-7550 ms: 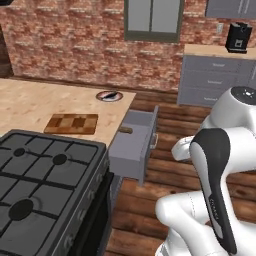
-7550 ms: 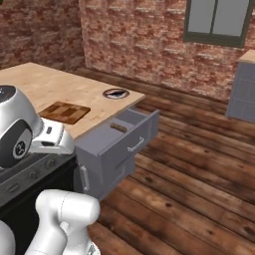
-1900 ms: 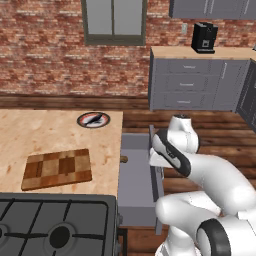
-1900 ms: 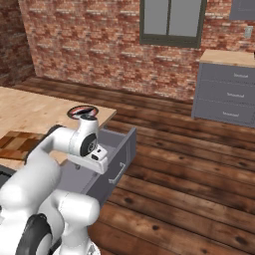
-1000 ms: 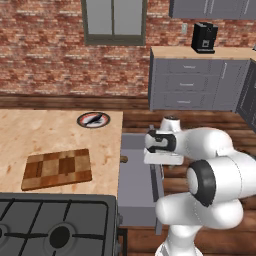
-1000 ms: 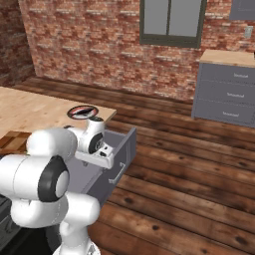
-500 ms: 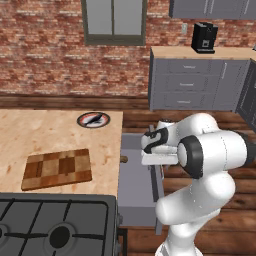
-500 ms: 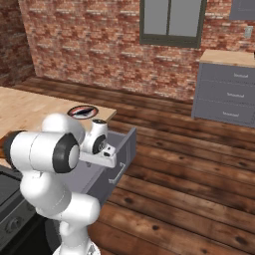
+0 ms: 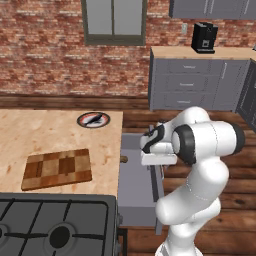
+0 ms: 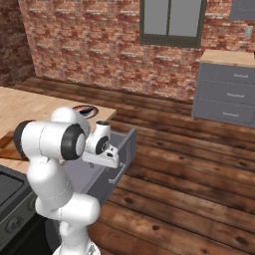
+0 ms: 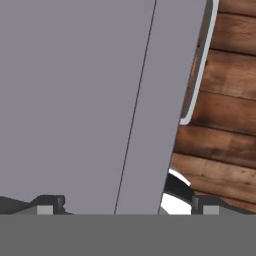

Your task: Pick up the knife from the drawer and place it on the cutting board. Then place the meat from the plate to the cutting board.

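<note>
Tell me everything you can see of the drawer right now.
The drawer is a wide, shallow grey box, pulled well out from under the wooden counter's edge. It has a flat grey front with a thin silver bar handle facing the plank floor. Its smooth grey floor looks bare where visible; a small brown end shows at the counter edge, too small to identify. The open gripper straddles the top edge of the drawer's front, not visibly touching it.
</note>
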Robot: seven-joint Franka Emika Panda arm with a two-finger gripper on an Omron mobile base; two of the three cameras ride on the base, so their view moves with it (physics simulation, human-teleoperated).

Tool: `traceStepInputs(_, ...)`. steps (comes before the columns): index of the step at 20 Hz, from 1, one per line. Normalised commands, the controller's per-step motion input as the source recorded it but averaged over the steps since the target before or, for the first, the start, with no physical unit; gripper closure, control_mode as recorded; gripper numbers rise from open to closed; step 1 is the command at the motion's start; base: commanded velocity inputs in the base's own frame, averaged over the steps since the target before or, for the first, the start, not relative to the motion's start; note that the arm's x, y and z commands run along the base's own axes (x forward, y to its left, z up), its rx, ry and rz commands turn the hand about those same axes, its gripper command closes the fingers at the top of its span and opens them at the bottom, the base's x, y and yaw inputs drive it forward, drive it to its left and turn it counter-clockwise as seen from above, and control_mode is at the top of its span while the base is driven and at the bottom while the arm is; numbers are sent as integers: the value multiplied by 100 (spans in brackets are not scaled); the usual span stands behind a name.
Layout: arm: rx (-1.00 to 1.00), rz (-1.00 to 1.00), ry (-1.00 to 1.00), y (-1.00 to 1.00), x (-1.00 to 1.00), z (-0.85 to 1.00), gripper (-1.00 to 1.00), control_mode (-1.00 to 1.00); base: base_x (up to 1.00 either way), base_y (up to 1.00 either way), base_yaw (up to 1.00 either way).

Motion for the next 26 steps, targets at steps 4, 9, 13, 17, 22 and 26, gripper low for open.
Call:
traceStepInputs(4,0,0,0,-9,5,-24,-100,-100,0,0,0)
traceStepInputs(9,0,0,0,-1,13,-24,-100,-100,0,0,0)
traceStepInputs(13,0,0,0,0,19,-25,-100,-100,0,0,0)
traceStepInputs(17,0,0,0,-5,18,-26,-100,-100,0,0,0)
traceStepInputs(22,3,0,0,-63,0,-20,-100,-100,0,0,0)
traceStepInputs(26,12,0,0,-100,-27,-13,-100,-100,0,0,0)
